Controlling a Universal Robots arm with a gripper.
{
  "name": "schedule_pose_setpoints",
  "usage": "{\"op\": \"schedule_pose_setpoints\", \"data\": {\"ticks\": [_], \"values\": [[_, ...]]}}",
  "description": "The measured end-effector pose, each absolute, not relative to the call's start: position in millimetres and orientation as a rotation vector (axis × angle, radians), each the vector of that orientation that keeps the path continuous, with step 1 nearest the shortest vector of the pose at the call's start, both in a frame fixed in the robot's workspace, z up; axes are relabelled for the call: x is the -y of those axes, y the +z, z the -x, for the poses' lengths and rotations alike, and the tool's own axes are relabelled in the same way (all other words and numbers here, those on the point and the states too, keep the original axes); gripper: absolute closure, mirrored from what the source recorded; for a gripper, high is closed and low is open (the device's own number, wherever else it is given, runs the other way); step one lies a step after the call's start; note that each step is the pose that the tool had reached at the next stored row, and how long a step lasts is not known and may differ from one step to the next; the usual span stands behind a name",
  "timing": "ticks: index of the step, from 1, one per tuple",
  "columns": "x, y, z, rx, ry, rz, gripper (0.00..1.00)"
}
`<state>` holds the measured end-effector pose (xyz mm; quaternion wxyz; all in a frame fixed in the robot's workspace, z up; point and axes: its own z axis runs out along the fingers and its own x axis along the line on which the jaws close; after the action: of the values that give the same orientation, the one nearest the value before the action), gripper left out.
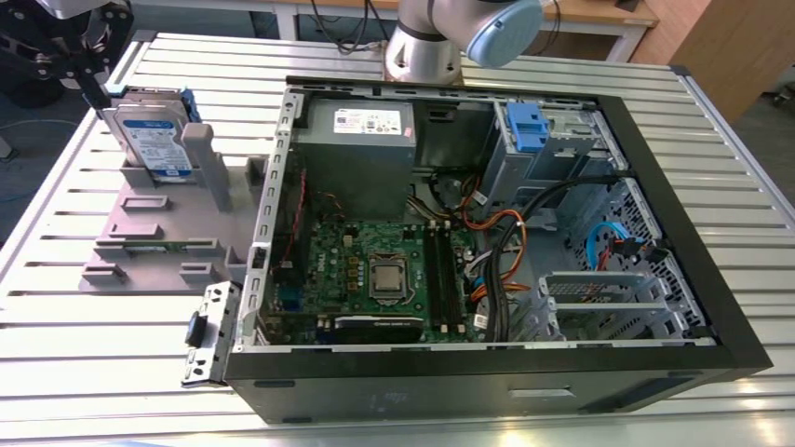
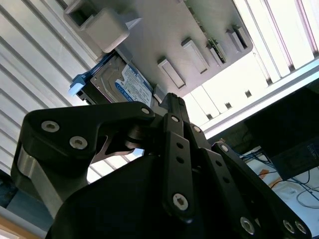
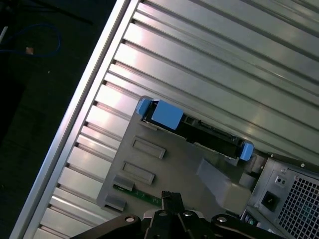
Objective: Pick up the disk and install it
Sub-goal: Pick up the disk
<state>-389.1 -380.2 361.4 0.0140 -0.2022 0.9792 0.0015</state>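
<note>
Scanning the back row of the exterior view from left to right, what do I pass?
gripper → disk → power supply → drive cage

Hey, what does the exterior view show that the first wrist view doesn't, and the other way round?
Exterior view: the open computer case's inside, with motherboard and blue-tabbed drive cage, and the disk's labelled face. First wrist view: the disk's upper edge seen from above, plus the case's outer rear wall with a power socket. Both: the disk standing upright in the grey stand on the slatted table.
</note>
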Motion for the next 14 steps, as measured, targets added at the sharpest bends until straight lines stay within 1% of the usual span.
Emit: {"op": "schedule_pose_setpoints", "data": {"ticks": [14], "values": [[380.2,361.4,389.1,-3.035,0.006,0.693,0.89]]}}
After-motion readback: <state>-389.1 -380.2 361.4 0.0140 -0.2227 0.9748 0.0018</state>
